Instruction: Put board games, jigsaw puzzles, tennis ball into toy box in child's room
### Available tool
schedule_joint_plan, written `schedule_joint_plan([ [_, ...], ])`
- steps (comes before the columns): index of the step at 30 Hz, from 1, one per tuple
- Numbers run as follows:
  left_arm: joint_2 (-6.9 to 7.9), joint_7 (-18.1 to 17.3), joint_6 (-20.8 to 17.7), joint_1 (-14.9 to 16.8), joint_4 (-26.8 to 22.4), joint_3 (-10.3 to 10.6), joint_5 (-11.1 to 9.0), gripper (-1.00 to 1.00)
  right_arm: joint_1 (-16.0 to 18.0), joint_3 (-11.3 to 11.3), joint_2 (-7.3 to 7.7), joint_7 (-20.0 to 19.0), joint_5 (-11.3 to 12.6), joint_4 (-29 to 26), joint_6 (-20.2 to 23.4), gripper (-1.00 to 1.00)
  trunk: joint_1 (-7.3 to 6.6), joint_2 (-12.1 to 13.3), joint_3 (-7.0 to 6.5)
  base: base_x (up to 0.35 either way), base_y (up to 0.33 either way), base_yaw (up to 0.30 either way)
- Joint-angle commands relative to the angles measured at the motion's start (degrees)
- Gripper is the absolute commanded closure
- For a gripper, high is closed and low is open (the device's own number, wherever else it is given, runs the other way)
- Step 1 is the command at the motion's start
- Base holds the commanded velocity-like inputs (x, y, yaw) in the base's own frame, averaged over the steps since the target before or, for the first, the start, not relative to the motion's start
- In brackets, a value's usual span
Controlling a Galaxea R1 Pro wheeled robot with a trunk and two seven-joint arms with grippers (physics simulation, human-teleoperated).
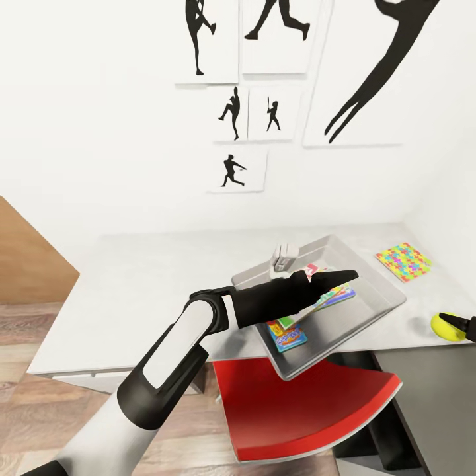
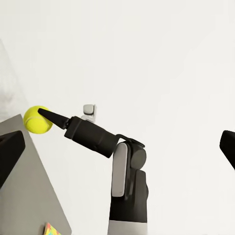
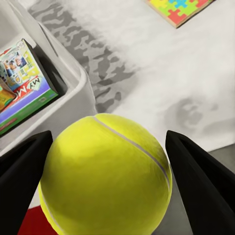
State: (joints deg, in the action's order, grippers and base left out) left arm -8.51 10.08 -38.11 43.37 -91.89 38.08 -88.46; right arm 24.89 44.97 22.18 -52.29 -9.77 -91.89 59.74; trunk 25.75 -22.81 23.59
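While your right gripper (image 3: 105,181) pinches the ball (image 3: 105,176) at the head view's right edge, beside the box (image 1: 370,277), your left gripper (image 2: 117,147) has its fingers spread. One puzzle (image 1: 403,261) lies at the right.

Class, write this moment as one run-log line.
right gripper: shut on tennis ball | toy box: holds board games | jigsaw puzzle: on table
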Motion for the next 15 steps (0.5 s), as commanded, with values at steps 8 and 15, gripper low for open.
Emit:
schedule_joint_plan([
  [8, -0.02, 0.5, -0.1, 0.0, 0.0, 0.0, -0.6, -1.00, 0.1, 0.8, 0.17, -0.6, -0.5, -0.1, 0.3, 1.00, 0.03, -0.1, 0.05, 0.000, 0.000, 0.008],
  [15, -0.02, 0.5, -0.1, 0.1, 0.0, 0.0, -0.6, -1.00, 0.1, 3.3, 0.25, -0.7, -0.4, -0.3, 0.3, 1.00, 0.03, -0.1, 0.03, 0.000, 0.000, 0.014],
])
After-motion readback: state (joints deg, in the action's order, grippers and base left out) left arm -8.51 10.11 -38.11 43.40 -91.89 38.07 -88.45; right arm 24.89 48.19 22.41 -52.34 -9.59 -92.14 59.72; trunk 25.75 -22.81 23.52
